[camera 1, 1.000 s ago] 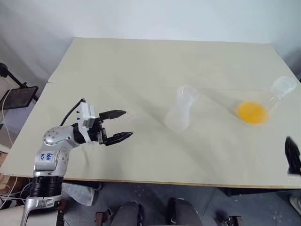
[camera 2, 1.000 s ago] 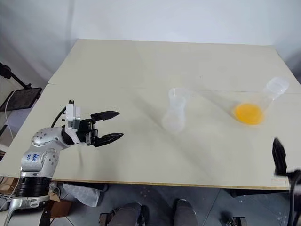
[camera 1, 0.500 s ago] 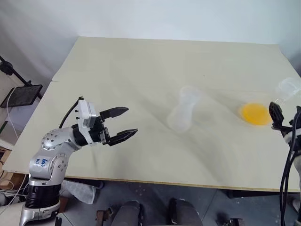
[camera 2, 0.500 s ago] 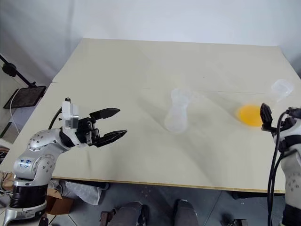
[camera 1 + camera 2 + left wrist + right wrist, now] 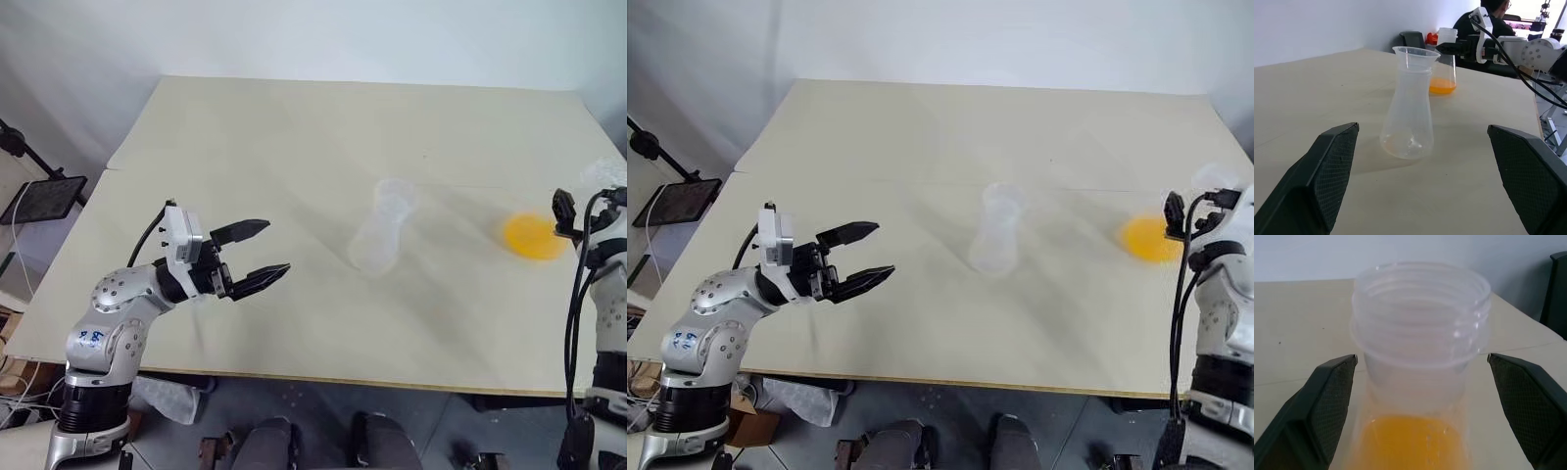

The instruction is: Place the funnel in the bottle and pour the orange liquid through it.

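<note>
On your pale beige table (image 5: 294,147), the clear flask of orange liquid (image 5: 1409,450) sits between your right gripper's (image 5: 1420,382) wide-open jaws (untouched), the frosted whitish bottle (image 5: 1411,105) ahead of your left gripper's (image 5: 253,255) spread jaws.

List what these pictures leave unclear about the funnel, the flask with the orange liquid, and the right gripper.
- Funnel: the bottle has a flared clear rim in the left wrist view; too transparent to tell whether a funnel sits in it.
- Flask: its base is cut off by the right wrist view's edge, so the orange liquid shows partly.
- Right gripper: contact with the flask cannot be told.
</note>
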`<action>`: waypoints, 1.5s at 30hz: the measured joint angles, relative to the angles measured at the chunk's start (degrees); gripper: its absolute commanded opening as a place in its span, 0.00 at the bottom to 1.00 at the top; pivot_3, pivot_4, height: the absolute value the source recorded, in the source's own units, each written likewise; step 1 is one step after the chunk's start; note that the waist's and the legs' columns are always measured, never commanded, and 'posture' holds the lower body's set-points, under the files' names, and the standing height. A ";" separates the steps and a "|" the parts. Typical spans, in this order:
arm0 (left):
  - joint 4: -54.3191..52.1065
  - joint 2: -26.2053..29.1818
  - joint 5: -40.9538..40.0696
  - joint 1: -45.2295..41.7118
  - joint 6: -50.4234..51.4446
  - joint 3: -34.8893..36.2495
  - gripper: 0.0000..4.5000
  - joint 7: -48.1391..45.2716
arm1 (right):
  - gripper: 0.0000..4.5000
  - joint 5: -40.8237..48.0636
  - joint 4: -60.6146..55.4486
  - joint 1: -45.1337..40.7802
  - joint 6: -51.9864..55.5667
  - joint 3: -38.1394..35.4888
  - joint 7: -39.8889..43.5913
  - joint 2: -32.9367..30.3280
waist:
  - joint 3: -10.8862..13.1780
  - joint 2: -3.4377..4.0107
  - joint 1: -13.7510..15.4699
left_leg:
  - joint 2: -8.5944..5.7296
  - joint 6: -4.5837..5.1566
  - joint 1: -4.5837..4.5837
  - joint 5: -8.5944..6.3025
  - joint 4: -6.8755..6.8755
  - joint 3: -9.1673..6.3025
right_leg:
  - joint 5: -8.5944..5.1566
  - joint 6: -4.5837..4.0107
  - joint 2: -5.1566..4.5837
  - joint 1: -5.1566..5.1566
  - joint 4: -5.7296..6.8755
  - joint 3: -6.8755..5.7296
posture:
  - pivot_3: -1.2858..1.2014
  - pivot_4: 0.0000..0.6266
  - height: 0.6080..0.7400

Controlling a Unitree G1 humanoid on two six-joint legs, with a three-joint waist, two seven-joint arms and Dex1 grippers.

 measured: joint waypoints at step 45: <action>5.78 -1.69 0.80 -2.15 -6.50 -2.46 1.00 -2.20 | 0.55 0.35 -41.65 2.32 17.67 13.98 3.18 0.04 | 0.12 0.19 -0.27 | 0.01 -0.04 -0.12 0.00 -0.01 -0.06 | 0.01 0.02 -0.02 -0.06 -0.14 -0.04 | 0.52 0.24 1.00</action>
